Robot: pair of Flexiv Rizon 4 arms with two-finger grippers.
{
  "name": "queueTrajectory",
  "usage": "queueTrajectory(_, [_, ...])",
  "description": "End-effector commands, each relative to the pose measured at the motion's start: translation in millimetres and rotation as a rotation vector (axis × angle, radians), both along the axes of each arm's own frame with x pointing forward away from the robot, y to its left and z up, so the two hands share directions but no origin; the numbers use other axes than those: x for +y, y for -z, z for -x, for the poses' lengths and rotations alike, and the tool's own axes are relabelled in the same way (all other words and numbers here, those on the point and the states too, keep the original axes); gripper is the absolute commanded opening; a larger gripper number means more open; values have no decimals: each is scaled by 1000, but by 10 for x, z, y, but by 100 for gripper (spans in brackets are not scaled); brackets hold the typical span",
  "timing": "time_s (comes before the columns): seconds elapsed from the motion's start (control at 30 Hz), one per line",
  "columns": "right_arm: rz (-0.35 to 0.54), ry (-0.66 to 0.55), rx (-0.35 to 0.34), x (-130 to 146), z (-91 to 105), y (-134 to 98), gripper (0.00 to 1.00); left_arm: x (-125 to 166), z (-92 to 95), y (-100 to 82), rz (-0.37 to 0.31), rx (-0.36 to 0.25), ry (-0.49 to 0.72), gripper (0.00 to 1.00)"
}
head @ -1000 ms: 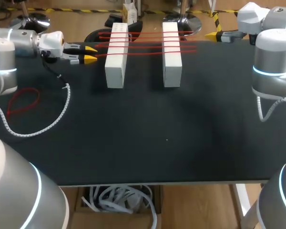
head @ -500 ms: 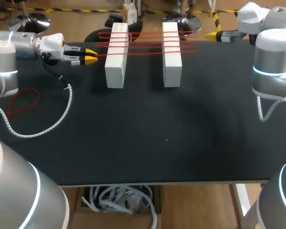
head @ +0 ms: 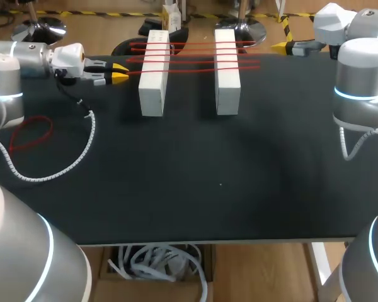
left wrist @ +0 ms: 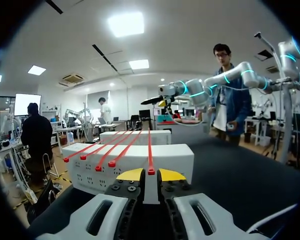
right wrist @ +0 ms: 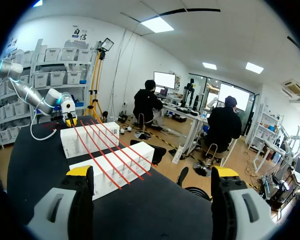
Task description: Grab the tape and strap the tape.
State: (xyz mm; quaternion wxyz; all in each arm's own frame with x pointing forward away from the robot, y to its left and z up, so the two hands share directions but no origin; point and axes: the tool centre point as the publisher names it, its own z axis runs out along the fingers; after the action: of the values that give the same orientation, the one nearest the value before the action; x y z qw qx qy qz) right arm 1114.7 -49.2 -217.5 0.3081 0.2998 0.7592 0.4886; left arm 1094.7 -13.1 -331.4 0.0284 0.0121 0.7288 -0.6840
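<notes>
Tape: the red tape (head: 192,69), nearest of five, is seen laid across two white blocks at the far side of the tabletop (head: 195,182). Its one end overhangs the outer side of the left block.
Tape end: in the left wrist view it (left wrist: 151,171) is caught low between the two yellow tips, w/ a sliver of gap visible on either side.
Left gripper: the left gripper (head: 120,71) (left wrist: 151,174) is held level just beside the left block. It is nearly closed but released, w/ no clamp on the tape made out.
Other tapes: the other four tapes (head: 192,52) are stretched approx. parallel across the same blocks, farther back, apart from each other.
Left block: the left block (head: 154,72) is set lengthwise, front to back, under all five strips.
Right block: the right block (head: 227,69) is set alongside it, w/ a gap between the two bridged only by the strips.
Red loop: a red loop (head: 31,133) is seen lying flat nr the tabletop's left edge, well apart from the blocks.
Cable: a white coiled cable (head: 82,148) is draped from the left arm across the tabletop beside that loop.
Right gripper: the right gripper (right wrist: 152,172) is held at the far right corner, pointed toward the blocks and well apart from them. It is spread wide & released, w/ nothing between its tips.
</notes>
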Motion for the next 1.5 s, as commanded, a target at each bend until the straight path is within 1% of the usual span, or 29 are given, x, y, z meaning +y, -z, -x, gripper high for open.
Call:
queueTrajectory(0.03, [1, -1, 2, -3, 0, -4, 100, -9, 43, -5, -4, 1, -8, 15])
queueTrajectory(0.43, [1, -1, 2, -3, 0, -4, 100, -12, 51, 3, -2, 1, -12, 16])
queueTrajectory(0.77, [1, -1, 2, -3, 0, -4, 100, -44, 71, -4, 2, 3, -9, 11])
queueTrajectory(0.93, [1, -1, 2, -3, 0, -4, 100, -52, 72, -8, 3, 2, -8, 11])
queueTrajectory(0.97, [1, -1, 2, -3, 0, -4, 100, -53, 70, -10, 3, 1, -9, 2])
queueTrajectory(1.0, [1, -1, 2, -3, 0, -4, 100, -53, 69, -11, 3, 1, -10, 0])
queueTrajectory(1.2, [1, -1, 2, -3, 0, -4, 100, -57, 68, -24, 7, -1, -10, 0])
queueTrajectory(1.37, [1, -1, 2, -3, 0, -4, 100, -65, 90, -82, 75, 18, -35, 0])
queueTrajectory(1.5, [1, -1, 2, -3, 0, -4, 100, -97, 143, -168, 139, 36, -57, 0])
